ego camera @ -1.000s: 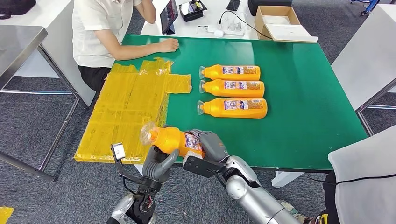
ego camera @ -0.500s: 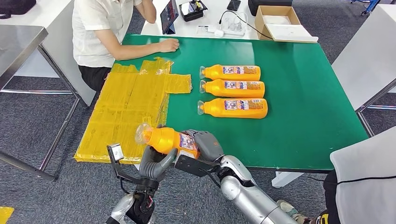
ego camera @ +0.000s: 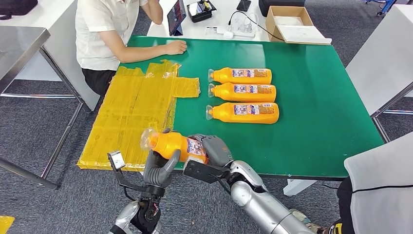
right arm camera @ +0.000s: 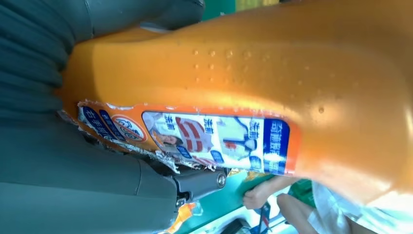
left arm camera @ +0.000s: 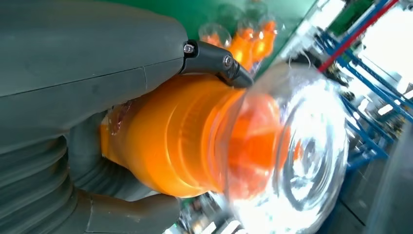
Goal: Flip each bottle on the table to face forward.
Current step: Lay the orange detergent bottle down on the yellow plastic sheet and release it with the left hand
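Head view, left to right: yellow plastic sheets (ego camera: 131, 114) cover the green table's (ego camera: 316, 97) left side, a seated person's hand (ego camera: 175, 47) resting beyond them. At the near edge, the left hand (ego camera: 159, 168) cups the held orange bottle's (ego camera: 175, 145) neck end while the right hand (ego camera: 214, 151) grasps its base (label showing). Three more bottles (ego camera: 243, 93) lie side by side mid-table.
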### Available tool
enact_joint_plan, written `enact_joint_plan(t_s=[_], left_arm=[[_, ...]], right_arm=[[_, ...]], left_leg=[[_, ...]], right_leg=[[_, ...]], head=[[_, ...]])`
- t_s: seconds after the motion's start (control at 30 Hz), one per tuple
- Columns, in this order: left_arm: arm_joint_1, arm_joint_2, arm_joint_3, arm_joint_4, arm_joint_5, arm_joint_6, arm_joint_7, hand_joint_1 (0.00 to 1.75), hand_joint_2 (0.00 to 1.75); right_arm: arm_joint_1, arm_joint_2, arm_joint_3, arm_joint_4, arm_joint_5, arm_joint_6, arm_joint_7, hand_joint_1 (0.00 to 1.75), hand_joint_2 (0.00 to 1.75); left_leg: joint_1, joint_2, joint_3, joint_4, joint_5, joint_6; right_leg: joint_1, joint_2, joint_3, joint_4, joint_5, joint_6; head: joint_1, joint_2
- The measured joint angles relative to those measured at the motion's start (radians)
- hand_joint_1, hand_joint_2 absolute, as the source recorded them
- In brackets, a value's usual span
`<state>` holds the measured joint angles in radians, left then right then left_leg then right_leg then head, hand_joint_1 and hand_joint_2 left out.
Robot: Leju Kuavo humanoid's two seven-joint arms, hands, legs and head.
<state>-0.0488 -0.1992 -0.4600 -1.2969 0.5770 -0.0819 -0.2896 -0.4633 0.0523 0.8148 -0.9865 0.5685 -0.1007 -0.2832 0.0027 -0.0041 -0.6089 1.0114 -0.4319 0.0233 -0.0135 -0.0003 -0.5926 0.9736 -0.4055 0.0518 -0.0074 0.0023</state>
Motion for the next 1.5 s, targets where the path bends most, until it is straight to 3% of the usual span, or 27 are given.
enact_joint_plan(t_s=[0.23, 0.43, 0.47, 0.57, 0.6, 0.63, 0.87, 1.1, 1.5], left_arm=[[-0.012, 0.006, 0.006, 0.037, 0.052, -0.075, 0.018, 1.75, 1.75], [-0.015, 0.013, 0.006, 0.044, 0.078, -0.135, 0.026, 1.75, 1.75], [-0.016, 0.015, 0.006, 0.046, 0.079, -0.141, 0.026, 1.75, 1.75], [-0.017, 0.017, 0.006, 0.048, 0.077, -0.145, 0.024, 1.75, 1.75], [-0.017, 0.017, 0.005, 0.048, 0.074, -0.145, 0.022, 1.75, 1.75], [-0.017, 0.017, 0.005, 0.048, 0.070, -0.144, 0.020, 1.75, 1.75], [-0.015, 0.010, 0.004, 0.030, 0.062, -0.074, 0.011, 1.75, 1.75], [-0.015, 0.002, -0.022, -0.005, -0.118, 0.069, -0.067, 1.75, 1.75], [-0.010, -0.003, -0.036, -0.033, -0.069, 0.094, -0.062, 1.75, 1.75]], right_arm=[[-0.005, -0.016, 0.000, 0.000, -0.014, 0.028, -0.028, 1.44, 1.75], [-0.013, -0.023, 0.000, 0.000, -0.042, 0.054, -0.055, 1.41, 1.75], [-0.014, -0.024, 0.000, 0.000, -0.043, 0.056, -0.056, 1.27, 1.75], [-0.016, -0.025, 0.000, 0.000, -0.046, 0.059, -0.057, 0.27, 1.75], [-0.017, -0.026, 0.000, 0.000, -0.045, 0.058, -0.057, 0.07, 1.75], [-0.017, -0.027, 0.000, 0.000, -0.043, 0.055, -0.056, 0.00, 1.75], [-0.017, -0.027, -0.003, -0.001, -0.030, 0.013, -0.045, 0.00, 1.75], [-0.011, -0.027, -0.013, -0.021, -0.037, 0.005, -0.045, 0.00, 1.75], [0.008, -0.033, -0.039, -0.044, -0.048, -0.015, -0.041, 0.00, 1.75]], left_leg=[[0.000, 0.000, 0.000, 0.000, 0.000, 0.000], [0.000, 0.000, 0.000, 0.000, 0.000, 0.000], [0.000, 0.000, 0.000, 0.000, 0.000, 0.000], [0.000, 0.000, 0.000, 0.000, 0.000, 0.000], [0.000, 0.000, 0.000, 0.000, 0.000, 0.000], [0.000, 0.000, 0.000, 0.000, 0.000, 0.000], [0.000, 0.000, 0.000, 0.000, 0.000, 0.000], [0.000, 0.000, 0.000, 0.000, 0.000, 0.000], [0.000, 0.000, 0.000, 0.000, 0.000, 0.000]], right_leg=[[0.000, 0.000, 0.000, 0.000, 0.000, 0.000], [0.000, 0.000, 0.000, 0.000, 0.000, 0.000], [0.000, 0.000, 0.000, 0.000, 0.000, 0.000], [0.000, 0.000, 0.000, 0.000, 0.000, 0.000], [0.000, 0.000, 0.000, 0.000, 0.000, 0.000], [0.000, 0.000, 0.000, 0.000, 0.000, 0.000], [0.000, 0.000, 0.000, 0.000, 0.000, 0.000], [0.000, 0.000, 0.000, 0.000, 0.000, 0.000], [0.000, 0.000, 0.000, 0.000, 0.000, 0.000]], head=[[0.000, 0.000], [0.000, 0.000], [0.000, 0.000], [0.000, 0.000], [0.000, 0.000], [0.000, 0.000], [0.000, 0.000], [0.000, 0.000], [0.000, 0.000]])
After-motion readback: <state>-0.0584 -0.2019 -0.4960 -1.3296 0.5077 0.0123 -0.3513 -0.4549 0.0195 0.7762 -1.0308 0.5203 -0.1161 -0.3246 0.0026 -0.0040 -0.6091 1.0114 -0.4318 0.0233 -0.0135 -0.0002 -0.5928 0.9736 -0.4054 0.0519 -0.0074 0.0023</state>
